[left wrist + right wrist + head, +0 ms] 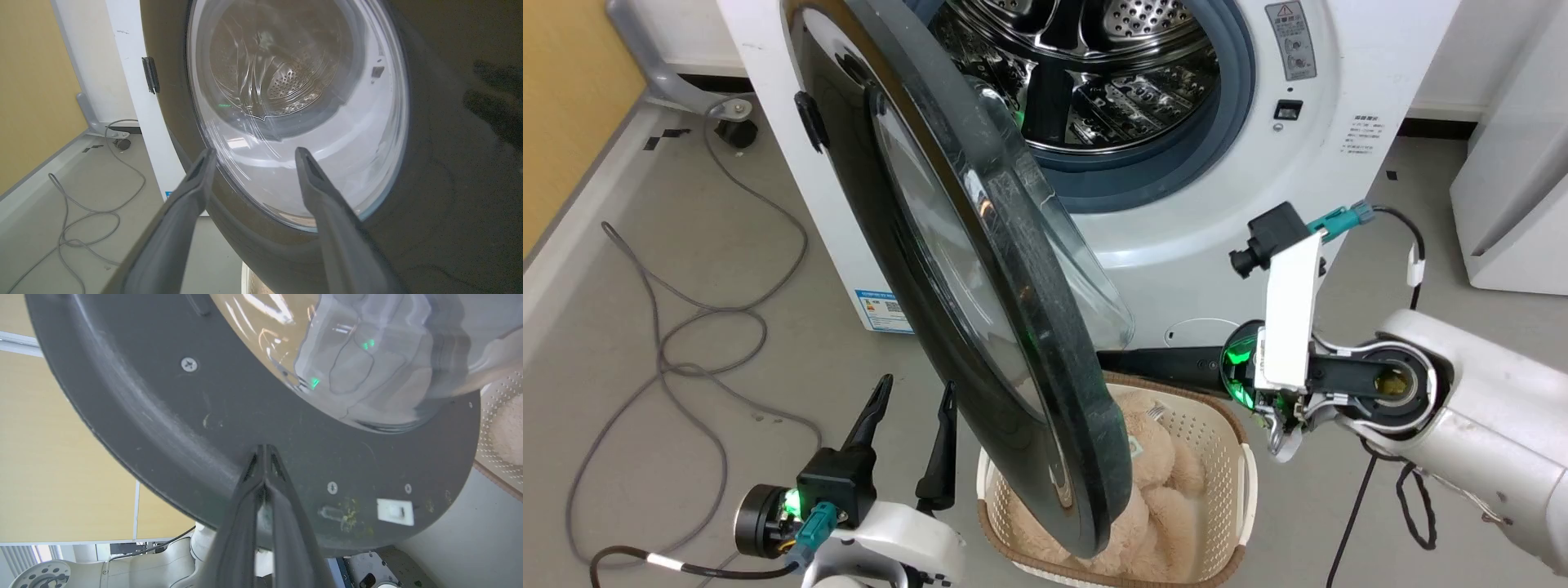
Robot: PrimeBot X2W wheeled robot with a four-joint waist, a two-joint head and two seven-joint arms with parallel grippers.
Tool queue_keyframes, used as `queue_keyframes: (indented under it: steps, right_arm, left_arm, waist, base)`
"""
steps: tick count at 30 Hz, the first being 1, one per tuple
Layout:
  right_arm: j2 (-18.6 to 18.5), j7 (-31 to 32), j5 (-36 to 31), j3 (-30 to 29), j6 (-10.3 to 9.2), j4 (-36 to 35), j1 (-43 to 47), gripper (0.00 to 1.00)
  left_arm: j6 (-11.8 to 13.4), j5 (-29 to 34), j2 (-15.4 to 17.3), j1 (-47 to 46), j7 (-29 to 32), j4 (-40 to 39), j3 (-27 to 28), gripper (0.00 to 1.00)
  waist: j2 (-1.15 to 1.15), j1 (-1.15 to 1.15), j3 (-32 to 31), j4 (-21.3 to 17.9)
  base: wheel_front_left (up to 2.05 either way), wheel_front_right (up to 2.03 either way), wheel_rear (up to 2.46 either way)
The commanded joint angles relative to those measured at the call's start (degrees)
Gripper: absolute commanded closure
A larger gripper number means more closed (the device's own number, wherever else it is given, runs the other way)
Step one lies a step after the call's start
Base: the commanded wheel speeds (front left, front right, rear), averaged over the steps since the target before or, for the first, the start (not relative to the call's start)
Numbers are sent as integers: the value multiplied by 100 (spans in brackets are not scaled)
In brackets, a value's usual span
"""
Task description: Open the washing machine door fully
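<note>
The washing machine (1201, 237) is a white front-loader, and its steel drum (1094, 73) is exposed. The washing machine door (1013, 269), round and glossy black with a bulging glass window, stands swung partly out with its edge toward me. My left gripper (915, 404) is open on the door's outer side, low and to its left. In the left wrist view its fingers (206, 157) point at the door (449, 183) window with nothing between them. My right gripper (1147, 362) reaches in behind the door. It is shut (264, 448), with its tips against the door's inner face (163, 416).
A cream basket (1245, 469) holding a beige plush toy sits on the floor under the door's lower edge. Grey cables (686, 327) loop over the floor at left, beside a yellow wall. A white appliance (1519, 188) stands at the right.
</note>
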Motion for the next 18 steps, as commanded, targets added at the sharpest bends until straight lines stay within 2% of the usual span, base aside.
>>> queue_keyframes:
  steps: [1,5,6,7,8,9,11,15,18]
  right_arm:
    - [52,-10,-25,8,6,-41,131,100]
    - [85,-379,-3,8,6,-88,186,100]
    - [86,-609,10,7,6,-98,202,87]
    - [85,-864,4,-3,6,-115,227,13]
    - [83,-1132,-18,-18,6,-127,265,0]
    - [31,-2015,-322,-35,6,-123,406,0]
    - [9,-2606,-514,-51,6,-112,585,0]
    - [-80,-3594,-736,-149,6,-246,1095,0]
    - [-235,-3969,-990,-318,6,-278,1523,0]
  left_arm:
    - [12,-43,4,32,0,-13,-4,0]
    - [37,-65,10,51,-10,-11,-6,0]
    - [43,-70,11,58,-12,-12,-9,0]
    - [49,-76,14,67,-15,-14,-9,0]
    - [58,-82,18,77,-17,-20,-6,0]
    - [82,-105,23,90,-24,-34,3,0]
    - [88,-143,26,89,-32,-36,27,0]
    - [115,-179,65,94,-37,-11,67,0]
    - [137,-199,100,114,-30,-5,92,0]
  waist:
    - [0,1,-6,12]
    - [0,1,-19,-5]
    - [0,1,-19,-13]
    - [0,1,-20,-28]
    - [0,1,-15,-51]
    - [0,1,-3,-128]
    - [0,1,-3,-185]
    - [0,1,-53,-286]
    - [0,1,-117,-347]
  base:
    - [0,0,0]
    - [0,0,0]
    - [0,0,0]
    - [0,0,0]
    - [0,0,0]
    - [0,0,0]
    - [0,0,0]
    - [0,0,0]
    - [0,0,0]
